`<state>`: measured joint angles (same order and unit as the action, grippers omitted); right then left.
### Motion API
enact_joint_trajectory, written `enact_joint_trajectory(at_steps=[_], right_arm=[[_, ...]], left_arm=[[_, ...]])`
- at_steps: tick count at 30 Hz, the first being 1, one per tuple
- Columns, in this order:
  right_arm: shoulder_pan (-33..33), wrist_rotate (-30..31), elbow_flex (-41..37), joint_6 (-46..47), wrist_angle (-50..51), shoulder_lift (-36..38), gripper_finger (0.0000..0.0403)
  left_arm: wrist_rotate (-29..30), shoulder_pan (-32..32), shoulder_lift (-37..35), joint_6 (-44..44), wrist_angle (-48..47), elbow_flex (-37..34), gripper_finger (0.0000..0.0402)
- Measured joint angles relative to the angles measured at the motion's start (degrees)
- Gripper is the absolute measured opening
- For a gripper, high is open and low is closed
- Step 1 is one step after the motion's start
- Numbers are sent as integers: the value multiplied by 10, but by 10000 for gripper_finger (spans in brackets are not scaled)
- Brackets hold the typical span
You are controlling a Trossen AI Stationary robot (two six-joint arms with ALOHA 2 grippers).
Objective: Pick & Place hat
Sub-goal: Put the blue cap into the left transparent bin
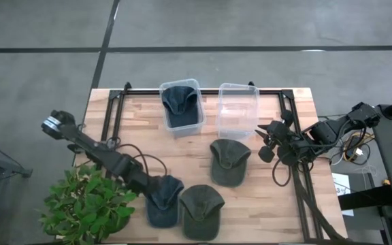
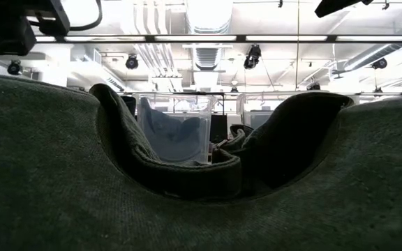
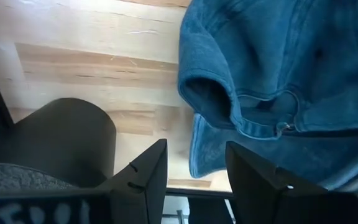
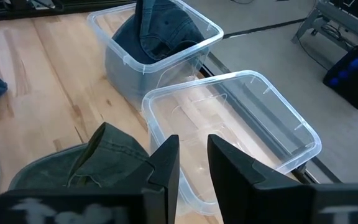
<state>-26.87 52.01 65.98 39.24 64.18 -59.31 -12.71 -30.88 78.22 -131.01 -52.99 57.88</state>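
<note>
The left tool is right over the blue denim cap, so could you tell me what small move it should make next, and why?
Probably lower the left tool a little onto the blue denim cap and close: its fingers are open, the cap lies ungrasped just ahead of them.

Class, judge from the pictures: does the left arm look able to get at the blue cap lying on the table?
Probably yes: the left gripper hangs open right over the blue cap, with nothing between them.
</note>
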Motion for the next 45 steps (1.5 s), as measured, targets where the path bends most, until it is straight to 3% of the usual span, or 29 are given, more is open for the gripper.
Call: enact_joint_trajectory(at_steps=[16, 23, 45], right_arm=[[0, 0, 0, 1, 0, 0, 80], [0, 0, 0, 2, 0, 0, 80], [0, 0, 0, -3, 0, 0, 83]], left_arm=[[-17, -3, 55, 40, 47, -1, 154], [-67, -3, 85, 65, 53, -1, 154], [-69, -3, 158, 114, 99, -1, 154]])
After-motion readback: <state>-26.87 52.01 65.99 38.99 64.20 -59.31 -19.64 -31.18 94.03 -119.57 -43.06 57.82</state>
